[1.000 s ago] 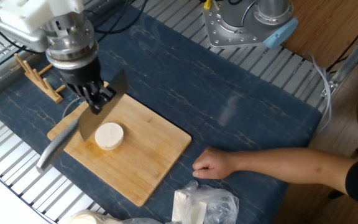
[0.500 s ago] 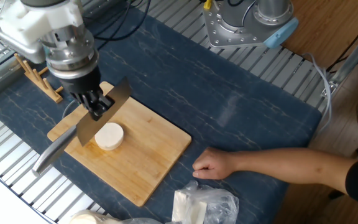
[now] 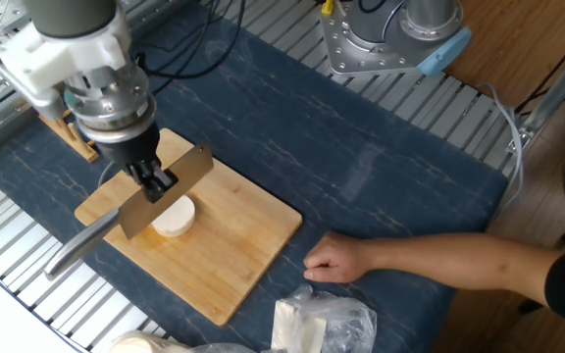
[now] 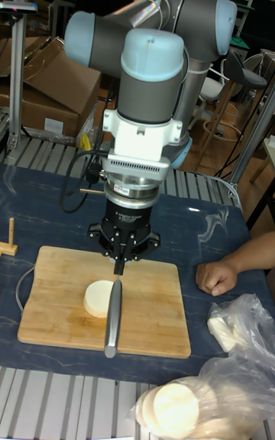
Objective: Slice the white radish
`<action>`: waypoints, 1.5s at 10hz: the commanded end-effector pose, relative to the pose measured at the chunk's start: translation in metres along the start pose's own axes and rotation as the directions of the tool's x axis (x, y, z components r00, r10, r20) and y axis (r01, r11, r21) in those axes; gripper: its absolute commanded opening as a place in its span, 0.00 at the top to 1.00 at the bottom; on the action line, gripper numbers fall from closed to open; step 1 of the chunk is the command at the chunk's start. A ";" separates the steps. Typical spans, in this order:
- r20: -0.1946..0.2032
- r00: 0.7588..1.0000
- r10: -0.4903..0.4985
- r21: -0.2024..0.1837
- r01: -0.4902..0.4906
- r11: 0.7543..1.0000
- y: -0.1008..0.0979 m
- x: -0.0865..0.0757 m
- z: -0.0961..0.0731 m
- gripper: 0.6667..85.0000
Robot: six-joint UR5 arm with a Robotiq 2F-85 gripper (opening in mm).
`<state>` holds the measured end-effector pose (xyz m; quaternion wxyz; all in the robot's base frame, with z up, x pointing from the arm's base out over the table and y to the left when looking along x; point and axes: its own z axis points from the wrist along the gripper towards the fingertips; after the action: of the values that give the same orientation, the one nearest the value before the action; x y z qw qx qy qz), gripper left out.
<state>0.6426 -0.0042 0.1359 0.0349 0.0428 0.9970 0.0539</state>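
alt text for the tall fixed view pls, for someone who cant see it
A grey and blue robot arm's gripper holds a knife edge-down beside a whole white radish disc on a wooden cutting board. A person's hand rests on the dark blue mat to the right, near plastic bags of more white slices.

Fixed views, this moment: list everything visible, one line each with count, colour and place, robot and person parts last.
white radish: one, cream-white disc, uncut, on the cutting board.
cutting board: one, light wood, on the mat.
knife: one, steel blade and grey handle, held in the gripper above the radish.
mat: one, dark blue, covering the table.
wooden stand: one, tan, behind the board.
plastic bag: one, clear, holding white pieces, near table edge.
gripper: one, black, clamped on the knife.
person's hand: one, fist resting on the mat beside the board.
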 end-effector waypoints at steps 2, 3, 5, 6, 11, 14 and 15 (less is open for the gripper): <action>0.005 0.998 0.056 -0.032 -0.055 0.998 0.009 -0.005 0.012 1.00; 0.007 0.999 0.053 -0.021 -0.053 0.998 0.008 -0.006 0.015 1.00; 0.019 0.998 0.054 -0.009 -0.053 0.999 0.009 -0.007 0.020 1.00; 0.022 0.999 0.047 -0.002 -0.047 0.999 0.008 -0.008 0.021 1.00; 0.037 0.998 0.044 0.007 -0.044 0.999 0.010 -0.010 0.028 1.00; 0.052 0.998 0.026 0.025 -0.027 0.999 0.007 -0.009 0.034 1.00; 0.052 0.998 0.018 0.026 -0.020 0.999 0.006 -0.007 0.035 1.00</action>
<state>0.6536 0.0044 0.1046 0.0553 0.0570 0.9961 0.0387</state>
